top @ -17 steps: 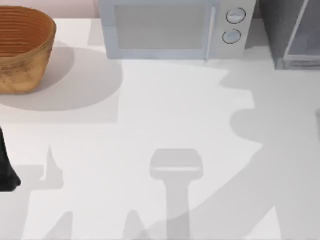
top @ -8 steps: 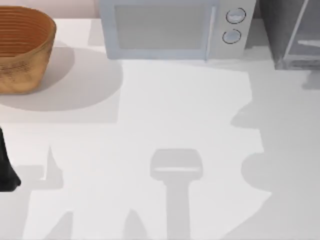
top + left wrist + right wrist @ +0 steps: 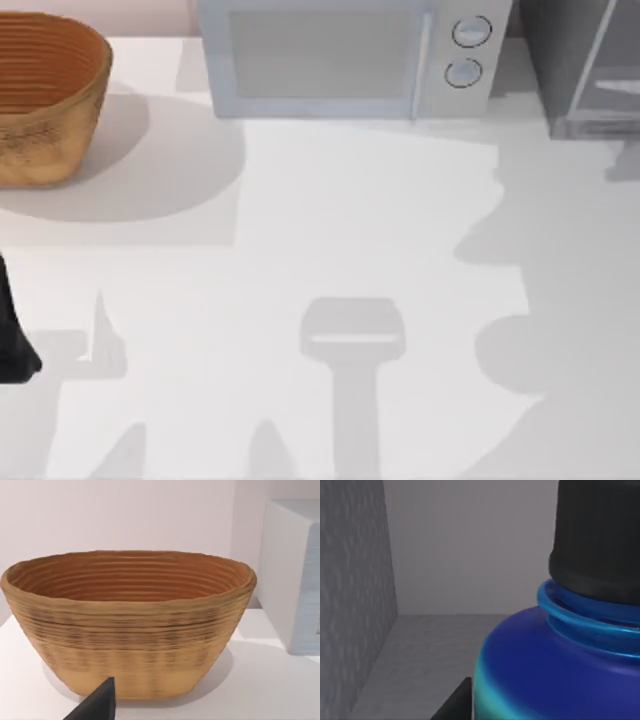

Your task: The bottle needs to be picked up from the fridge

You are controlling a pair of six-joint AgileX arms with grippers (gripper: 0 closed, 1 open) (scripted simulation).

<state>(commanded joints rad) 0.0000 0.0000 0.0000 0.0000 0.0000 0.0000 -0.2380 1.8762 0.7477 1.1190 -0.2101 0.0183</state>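
Note:
The bottle (image 3: 560, 675) looms very near in the right wrist view, with a deep blue body, a cyan band and a black screw cap. It stands inside the fridge (image 3: 355, 605), between speckled grey walls and floor. A dark part of my right gripper (image 3: 457, 702) sits low beside the bottle's body. In the top view the fridge (image 3: 560, 60) stands at the back right corner, its pale framed front panel angled outward. My left arm (image 3: 12, 335) rests parked at the table's left edge.
A woven brown basket (image 3: 45, 95) stands at the back left and also faces the left wrist camera (image 3: 127, 625). A pale microwave (image 3: 345, 55) with two round knobs sits at the back middle, just left of the fridge.
The right arm's shadow on the table's right side has shifted toward the front, away from the fridge. The left arm, basket and microwave have not moved.

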